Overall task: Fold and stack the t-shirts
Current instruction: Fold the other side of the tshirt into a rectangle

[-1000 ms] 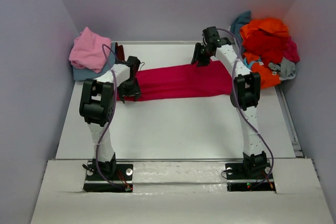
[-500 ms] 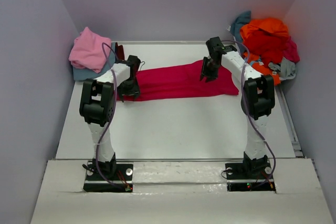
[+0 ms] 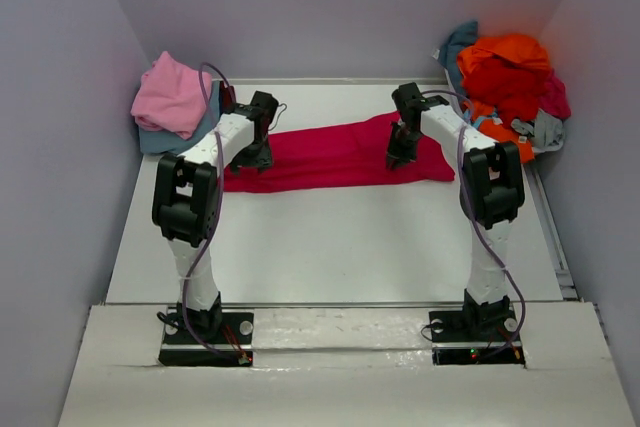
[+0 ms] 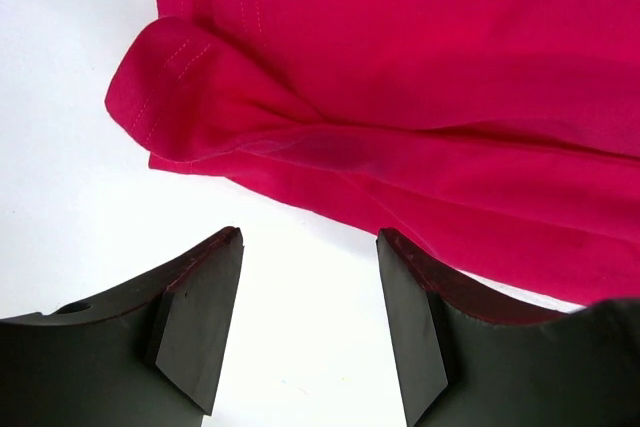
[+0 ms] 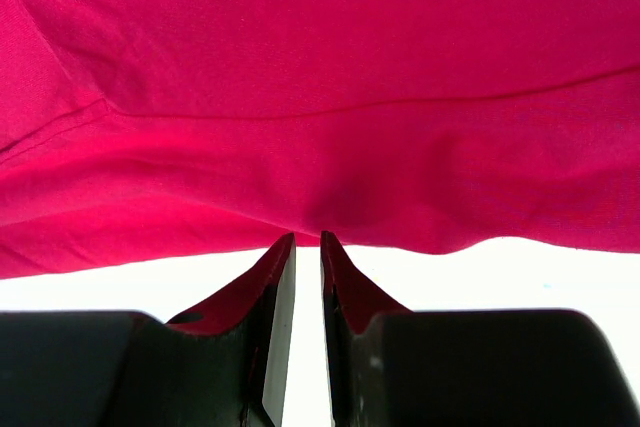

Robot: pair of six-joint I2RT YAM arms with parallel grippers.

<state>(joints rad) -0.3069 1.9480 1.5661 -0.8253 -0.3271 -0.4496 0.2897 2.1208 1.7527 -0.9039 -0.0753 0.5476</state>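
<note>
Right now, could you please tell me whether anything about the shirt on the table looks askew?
Yes. The magenta-red t-shirt lies as a long folded strip, but its left end is untidy: a corner curls over into a bunched flap, just ahead of the open left end effector, instead of lying flat.

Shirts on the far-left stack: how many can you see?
2 visible: a pink shirt on top and a blue shirt beneath it, by the far-left wall. Others may be hidden underneath.
</note>
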